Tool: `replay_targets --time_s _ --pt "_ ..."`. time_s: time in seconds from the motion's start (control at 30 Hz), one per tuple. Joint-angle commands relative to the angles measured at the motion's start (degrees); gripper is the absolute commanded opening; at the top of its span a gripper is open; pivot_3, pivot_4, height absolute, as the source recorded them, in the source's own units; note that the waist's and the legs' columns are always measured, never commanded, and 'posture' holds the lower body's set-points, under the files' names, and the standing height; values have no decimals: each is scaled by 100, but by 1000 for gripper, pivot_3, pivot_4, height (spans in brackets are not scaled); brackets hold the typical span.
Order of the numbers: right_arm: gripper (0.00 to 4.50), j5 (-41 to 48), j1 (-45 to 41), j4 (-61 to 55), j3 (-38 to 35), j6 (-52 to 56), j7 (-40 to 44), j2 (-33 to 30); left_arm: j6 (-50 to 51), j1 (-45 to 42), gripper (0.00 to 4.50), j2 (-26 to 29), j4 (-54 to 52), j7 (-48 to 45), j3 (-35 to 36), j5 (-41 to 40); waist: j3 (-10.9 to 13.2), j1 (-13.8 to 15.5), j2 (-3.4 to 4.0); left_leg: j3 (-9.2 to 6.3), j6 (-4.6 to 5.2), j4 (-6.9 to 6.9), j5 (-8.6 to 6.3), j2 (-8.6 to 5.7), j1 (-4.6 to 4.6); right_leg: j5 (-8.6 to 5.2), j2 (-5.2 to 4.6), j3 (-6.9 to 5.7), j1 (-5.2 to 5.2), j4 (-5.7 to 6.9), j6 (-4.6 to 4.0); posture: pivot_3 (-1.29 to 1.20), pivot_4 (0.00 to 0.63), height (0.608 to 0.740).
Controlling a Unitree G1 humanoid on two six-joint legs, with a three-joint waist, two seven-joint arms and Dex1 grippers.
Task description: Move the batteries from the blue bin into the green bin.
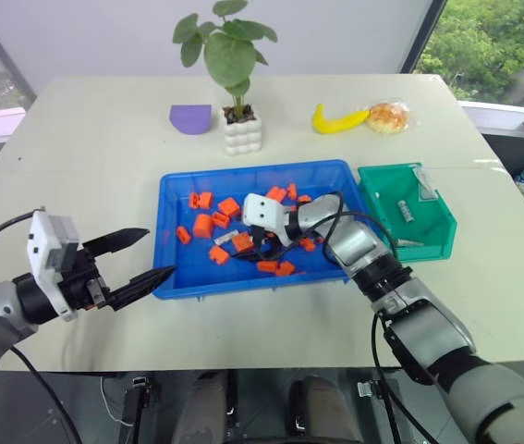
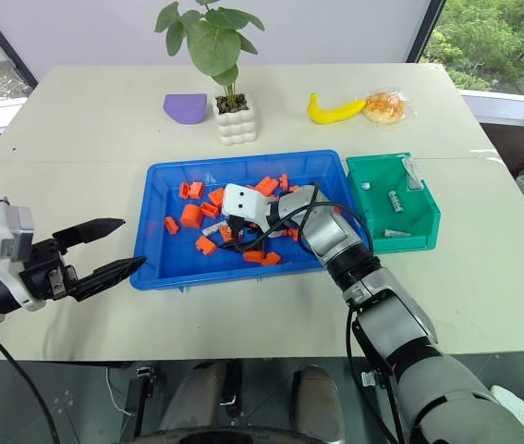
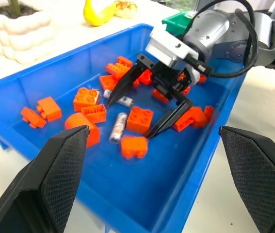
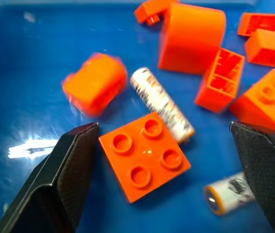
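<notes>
With the right gripper point(image 3: 149, 114) spread over 1 slim silvery battery point(image 4: 161, 105) beside a square orange plastic block point(image 4: 144, 155), we should centre the battery between its fingers before closing.

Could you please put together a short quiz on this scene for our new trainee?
1. True or false: the right gripper is shut on a battery.
2. Which bin does the right gripper hang over? A) the green bin B) the blue bin
3. Name what lies between the right gripper's fingers beside a battery.

Key:
1. False; its jaws stand wide open and hold nothing.
2. B
3. A square orange block with four studs.
</notes>
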Motion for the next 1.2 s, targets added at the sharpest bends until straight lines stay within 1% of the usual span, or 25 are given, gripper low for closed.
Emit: replay_targets --time_s 0.03,0.37,0.53,0.63,0.8,0.83,0.87,0.9,1.03,1.1,1.13,1.2 --pt "4409 -27 -47 -61 35 41 140 100 -78 -46 4500 -32 -126 39 -37 -16 0 -4 0 0 0 -1 0 0 0 0 0 0 -1 0 0 0 150 739" --pt "4409 96 -121 -196 -18 204 241 552 -41 -2 4500 1 -213 94 0 -66 0 -5 0 0 0 -2 0 0 0 0 -1 0 -1 0 0 0 150 739" --pt "4409 -43 -406 454 -80 40 30 757 -43 -8 4500 17 -212 108 -6 -69 1 -3 1 0 0 -2 0 0 0 0 -1 0 -2 0 0 0 150 739" --pt "4409 -195 -553 867 -6 -192 -18 724 -42 -10 4500 -1 -244 140 -13 -84 1 -1 1 0 0 -2 0 -2 0 0 -1 0 -2 0 0 0 150 739" --pt "4409 -334 -658 1121 69 -421 107 625 -32 8 4500 -43 -321 217 -18 -120 1 -8 1 0 -1 -2 0 -1 0 0 -1 0 -2 0 0 0 150 739" --pt "4038 -385 -669 1139 100 -456 157 579 -29 7 4500 -52 -331 233 -21 -127 1 -7 1 1 0 -2 0 -1 0 0 -1 0 -2 0 0 0 150 739" --pt "3900 -430 -673 1149 129 -491 200 541 -27 0 4500 -58 -337 248 -26 -133 1 -4 1 0 -1 -2 0 -1 0 0 -1 0 -2 0 0 0 150 739" --pt "3555 -455 -670 1155 146 -508 252 515 -24 -12 4500 -62 -336 262 -32 -142 1 -4 1 0 0 -2 0 -1 0 0 -1 0 -2 0 0 0 150 739" --pt "1633 -483 -623 1094 142 -501 354 510 -22 -53 4500 -63 -322 292 -58 -159 0 -9 3 0 0 -2 0 -1 0 0 -1 0 -2 0 -1 0 150 739" --pt "868 -492 -605 1063 132 -482 374 527 -17 -76 4500 -65 -309 295 -68 -157 -2 -9 0 -1 -1 -3 0 2 4 0 2 1 0 1 -1 0 150 739" --pt "694 -503 -597 1054 128 -477 371 548 -15 -97 4500 -69 -303 301 -82 -155 -1 -11 1 0 -1 -3 0 2 4 0 2 0 0 1 -1 0 150 739" --pt "694 -518 -583 1048 125 -472 364 585 -15 -127 4500 -74 -293 312 -104 -153 -2 -12 0 1 -1 -4 0 1 4 0 1 2 0 1 -1 0 150 739"
